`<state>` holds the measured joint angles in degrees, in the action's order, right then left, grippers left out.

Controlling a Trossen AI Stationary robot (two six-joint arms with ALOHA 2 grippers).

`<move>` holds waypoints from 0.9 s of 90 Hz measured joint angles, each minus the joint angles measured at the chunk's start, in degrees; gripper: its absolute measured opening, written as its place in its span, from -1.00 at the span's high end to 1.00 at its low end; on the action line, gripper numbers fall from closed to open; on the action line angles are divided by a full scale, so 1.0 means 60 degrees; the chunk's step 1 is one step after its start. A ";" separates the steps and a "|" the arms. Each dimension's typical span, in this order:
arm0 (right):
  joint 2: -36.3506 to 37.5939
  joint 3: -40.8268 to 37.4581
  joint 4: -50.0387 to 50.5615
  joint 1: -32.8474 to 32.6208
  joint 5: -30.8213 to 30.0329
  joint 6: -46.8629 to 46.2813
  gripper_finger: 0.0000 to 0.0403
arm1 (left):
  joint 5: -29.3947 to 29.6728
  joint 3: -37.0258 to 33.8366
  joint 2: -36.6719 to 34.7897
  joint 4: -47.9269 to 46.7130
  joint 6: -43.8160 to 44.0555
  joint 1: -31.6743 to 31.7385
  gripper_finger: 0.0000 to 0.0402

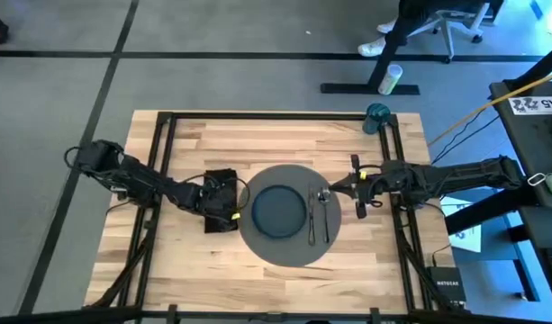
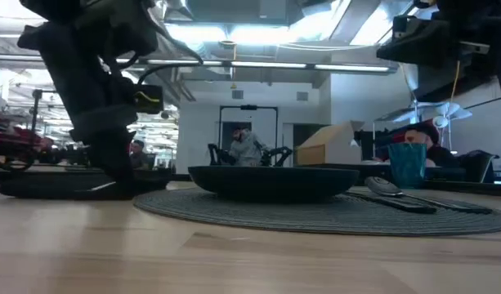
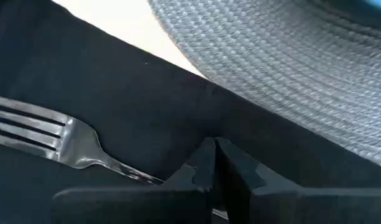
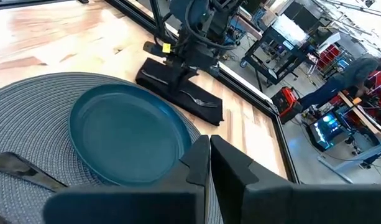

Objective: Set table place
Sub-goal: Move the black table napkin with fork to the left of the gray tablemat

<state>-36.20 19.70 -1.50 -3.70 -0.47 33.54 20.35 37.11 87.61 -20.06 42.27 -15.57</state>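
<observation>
Although the large flat round dark-grey woven placemat (image 1: 289,248) already lies in the middle of the light butcher-block wooden bench (image 1: 194,144), the setting around it looks not yet finished. A smaller dark blue-grey round plate (image 1: 278,212) sits at the mat's centre, with a metal spoon (image 1: 323,212) and a second dark-handled utensil (image 1: 312,216) beside it on the mat.

The left gripper (image 1: 220,209) is down over the black rectangular cloth napkin (image 4: 181,93), which touches the mat's edge; its jaws are clenched together on nothing, just behind a silver metal fork (image 3: 59,140) lying on the napkin. The right gripper (image 1: 357,191) hovers near the mat's other side, jaws likewise closed and empty.

The mat looks thin, light and floppy, with a grippy weave; I judge it best pinched at a bare rim and dragged flat, since lifting would tip the plate.
</observation>
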 joint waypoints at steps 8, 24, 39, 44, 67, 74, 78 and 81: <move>-0.0001 0.0000 0.0000 0.0000 0.0000 0.0000 1.00 | -0.0086 -0.0001 0.0000 -0.0003 0.0177 -0.0199 1.00; 0.0002 0.0000 -0.0007 -0.0003 0.0001 0.0003 1.00 | -0.0187 0.0000 -0.0001 -0.0109 0.0449 -0.0513 1.00; 0.0003 0.0000 -0.0015 -0.0004 0.0004 0.0004 1.00 | -0.0218 -0.0001 0.0000 -0.0174 0.0628 -0.0550 1.00; 0.0002 0.0000 -0.0015 -0.0004 0.0003 0.0004 1.00 | -0.0219 0.0007 0.0001 -0.0173 0.0613 -0.0550 1.00; 0.0003 0.0000 -0.0018 0.0000 0.0000 0.0004 1.00 | -0.0208 0.0162 0.0015 -0.0236 0.0551 -0.0553 1.00; 0.0000 0.0000 -0.0017 -0.0003 0.0001 0.0003 1.00 | -0.0192 0.0200 0.0019 -0.0211 0.0522 -0.0554 1.00; 0.0000 0.0000 -0.0016 -0.0004 0.0000 0.0004 1.00 | -0.0189 0.0200 0.0022 -0.0118 0.0424 -0.0545 1.00; -0.0001 0.0000 -0.0015 -0.0003 0.0001 0.0004 1.00 | -0.0191 0.0200 0.0022 -0.0049 0.0415 -0.0528 1.00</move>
<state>-36.21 19.70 -1.59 -3.72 -0.47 33.56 19.21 38.30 87.74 -20.35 44.76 -18.74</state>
